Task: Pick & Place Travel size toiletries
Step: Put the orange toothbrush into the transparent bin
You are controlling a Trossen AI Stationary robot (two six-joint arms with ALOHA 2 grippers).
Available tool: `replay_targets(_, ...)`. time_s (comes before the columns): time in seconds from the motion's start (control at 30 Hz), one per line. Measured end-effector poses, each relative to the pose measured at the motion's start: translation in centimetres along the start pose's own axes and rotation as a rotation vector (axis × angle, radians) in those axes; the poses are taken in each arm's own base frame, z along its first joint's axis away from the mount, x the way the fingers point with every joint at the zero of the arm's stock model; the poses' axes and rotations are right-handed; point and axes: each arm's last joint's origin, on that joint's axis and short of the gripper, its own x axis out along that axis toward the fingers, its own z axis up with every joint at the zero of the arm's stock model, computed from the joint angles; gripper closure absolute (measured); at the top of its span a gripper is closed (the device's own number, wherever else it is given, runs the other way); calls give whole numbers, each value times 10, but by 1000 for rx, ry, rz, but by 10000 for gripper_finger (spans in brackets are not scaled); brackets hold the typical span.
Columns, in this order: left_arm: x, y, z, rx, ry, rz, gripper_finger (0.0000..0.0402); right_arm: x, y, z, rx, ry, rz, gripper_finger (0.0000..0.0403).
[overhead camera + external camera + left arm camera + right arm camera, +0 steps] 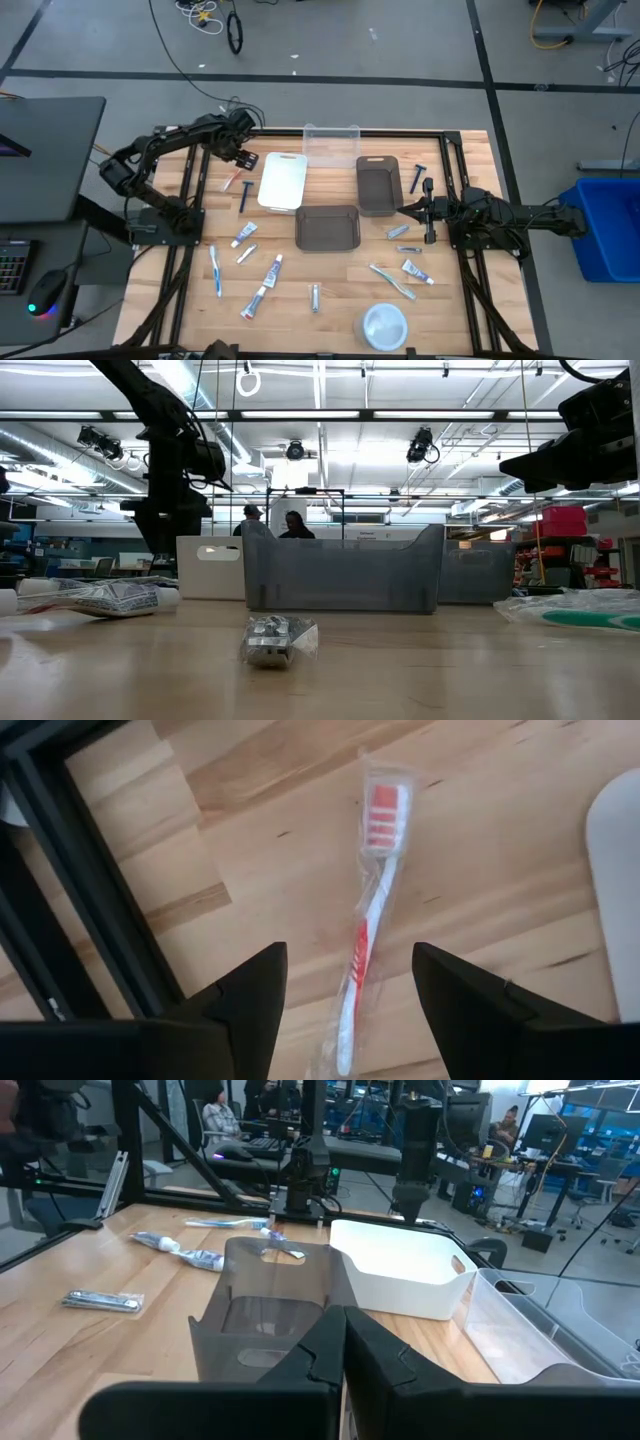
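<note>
The left gripper [345, 1005] hangs with fingers spread wide over a wrapped red-and-white toothbrush [368, 920], which lies flat on the wood between the fingertips, just beside the white bin [282, 181] and touched by neither finger. The right gripper [403, 210], pressed together and empty, waits beside the dark grey bin [377, 184].

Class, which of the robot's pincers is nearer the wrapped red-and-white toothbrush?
Left. The left pincer hangs open directly above the wrapped red-and-white toothbrush; the right pincer, shut, sits across the table beyond the bins.

Grey floor [400, 40] crossed by black tape, strip lights [300, 415] overhead.
</note>
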Motion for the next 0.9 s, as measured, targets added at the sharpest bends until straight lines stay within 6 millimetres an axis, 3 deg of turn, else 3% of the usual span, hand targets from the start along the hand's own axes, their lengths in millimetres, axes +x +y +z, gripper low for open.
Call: replay_targets(0.9,47,-3,-28,85,36,-41,177,0,0,0,0,0,0,389)
